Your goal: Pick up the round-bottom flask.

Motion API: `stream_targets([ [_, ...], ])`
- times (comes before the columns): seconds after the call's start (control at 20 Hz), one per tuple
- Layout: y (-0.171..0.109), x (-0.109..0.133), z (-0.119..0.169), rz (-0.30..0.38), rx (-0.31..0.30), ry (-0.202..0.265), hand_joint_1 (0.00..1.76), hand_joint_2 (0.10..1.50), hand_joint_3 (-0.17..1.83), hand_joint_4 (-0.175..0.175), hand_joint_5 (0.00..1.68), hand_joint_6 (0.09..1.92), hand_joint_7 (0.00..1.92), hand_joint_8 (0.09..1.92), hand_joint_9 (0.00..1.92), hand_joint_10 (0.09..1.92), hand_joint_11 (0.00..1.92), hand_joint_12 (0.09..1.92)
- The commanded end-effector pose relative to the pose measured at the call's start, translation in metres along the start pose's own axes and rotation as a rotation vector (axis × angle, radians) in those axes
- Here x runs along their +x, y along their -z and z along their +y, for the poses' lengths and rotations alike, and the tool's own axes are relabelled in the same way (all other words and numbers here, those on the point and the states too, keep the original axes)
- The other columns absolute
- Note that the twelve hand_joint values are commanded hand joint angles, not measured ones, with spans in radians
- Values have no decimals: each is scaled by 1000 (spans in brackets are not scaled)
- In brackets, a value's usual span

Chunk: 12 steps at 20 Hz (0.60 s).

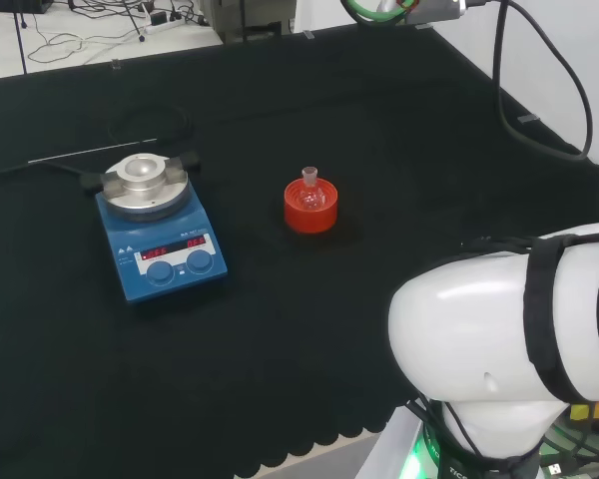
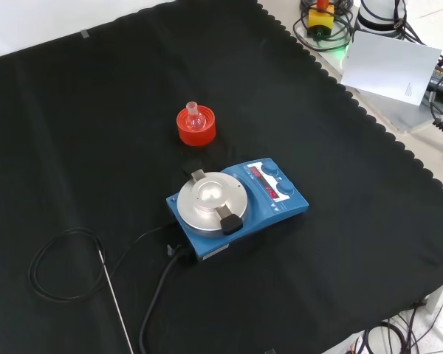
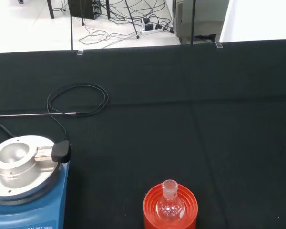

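How the hand's fingers are set cannot be told here; the reach has yet to begin; the round-bottom flask (image 1: 310, 193) sits upright in its red stand (image 1: 310, 210) mid-tabletop (image 1: 399, 130); best come down over the neck, close round it, lift straight so the stand stays; the blue stirrer plate (image 1: 160, 235) stands near at head-view left; open cloth elsewhere, edges well off

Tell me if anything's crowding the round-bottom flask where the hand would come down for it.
Nothing visible does. The round-bottom flask sits upright in its red stand with bare cloth around it; the blue hotplate stands apart, to its left in the head view.
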<state>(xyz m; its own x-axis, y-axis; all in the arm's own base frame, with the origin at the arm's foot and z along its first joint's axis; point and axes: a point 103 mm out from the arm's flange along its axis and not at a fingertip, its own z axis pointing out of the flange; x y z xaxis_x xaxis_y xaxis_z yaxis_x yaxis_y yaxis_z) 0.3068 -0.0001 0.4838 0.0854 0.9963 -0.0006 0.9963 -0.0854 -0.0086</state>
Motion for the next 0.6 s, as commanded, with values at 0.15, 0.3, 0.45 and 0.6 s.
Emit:
stream_targets([
  [0.15,1,-1,1,-2,-15,-2,164,1200,401,-8,320,374,78,603,222,684,57,1379],
  [0.3,-1,-4,2,2,-14,-5,155,1238,333,-9,338,333,78,601,220,684,51,1391],
  [0.45,-4,-7,3,4,-12,-9,155,1253,300,-9,350,309,79,599,220,682,49,1396],
  [0.6,-12,-11,6,10,1,-18,156,1257,291,-9,354,303,81,599,221,682,48,1396],
])
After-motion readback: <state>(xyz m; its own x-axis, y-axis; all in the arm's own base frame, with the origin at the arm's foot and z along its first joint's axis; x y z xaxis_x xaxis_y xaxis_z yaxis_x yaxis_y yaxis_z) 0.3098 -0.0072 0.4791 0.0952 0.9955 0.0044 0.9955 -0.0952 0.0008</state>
